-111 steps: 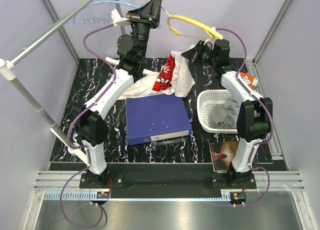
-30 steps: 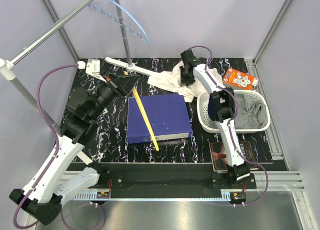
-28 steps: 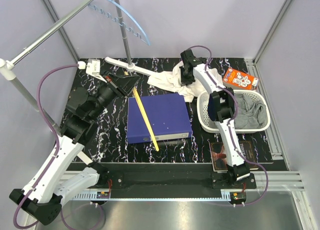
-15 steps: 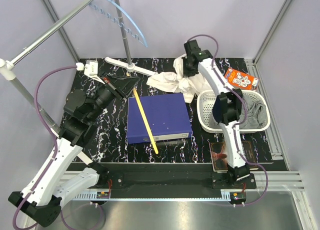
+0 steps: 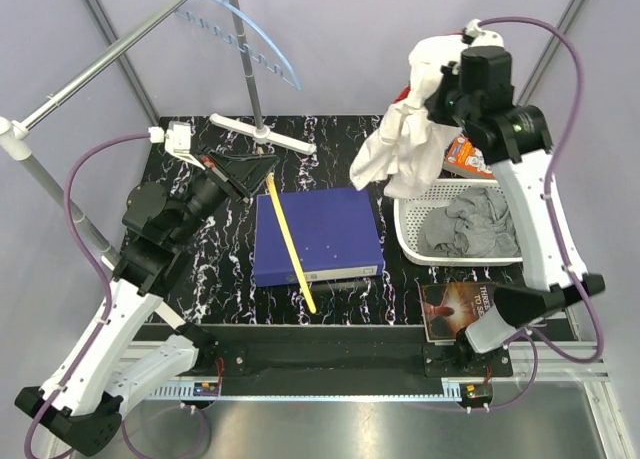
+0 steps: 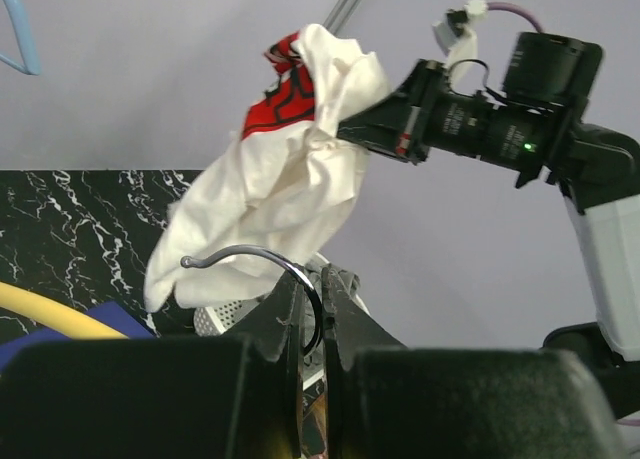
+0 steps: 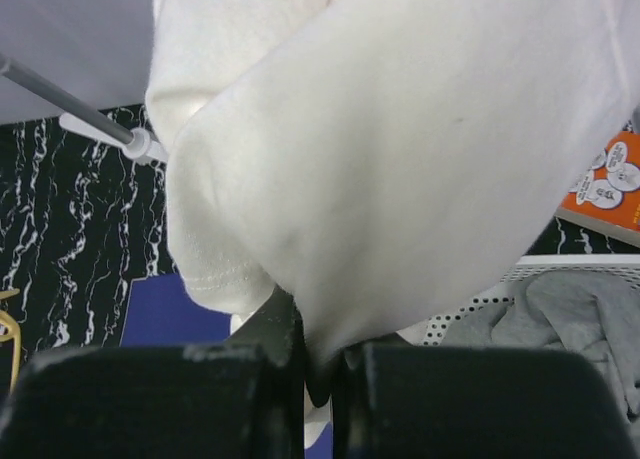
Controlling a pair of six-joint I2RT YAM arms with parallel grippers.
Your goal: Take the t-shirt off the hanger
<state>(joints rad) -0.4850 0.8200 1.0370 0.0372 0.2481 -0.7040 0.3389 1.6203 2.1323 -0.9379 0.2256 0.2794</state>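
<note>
My right pincer (image 7: 318,374) is clamped shut on the white t-shirt with a red print (image 5: 405,139), holding it aloft near the white perforated plastic basket (image 5: 405,229), which contains a grey garment (image 5: 470,224). My left pincer (image 6: 312,309) is closed on the metal hook (image 6: 262,254) of the yellow plastic hanger (image 5: 290,247), which hangs bare in the air above the blue binder (image 5: 335,224). I can't read the shirt's print or the lettering on the orange box (image 5: 462,159).

- The binder (image 5: 330,229) lies mid-table (image 5: 220,269), in front of the stand's foot (image 5: 262,136).
- The hanger (image 5: 290,244) hangs in the air above the binder's left part, its far end in my left gripper (image 5: 258,167).
- The basket (image 5: 405,239) sits just right of the binder, with a garment (image 5: 470,229) in it.
- The t-shirt (image 5: 405,139) hangs from my right gripper (image 5: 440,94), above the basket's far left corner.
- A box (image 5: 465,157) lies behind the basket, and a magazine (image 5: 462,307) in front of it.
</note>
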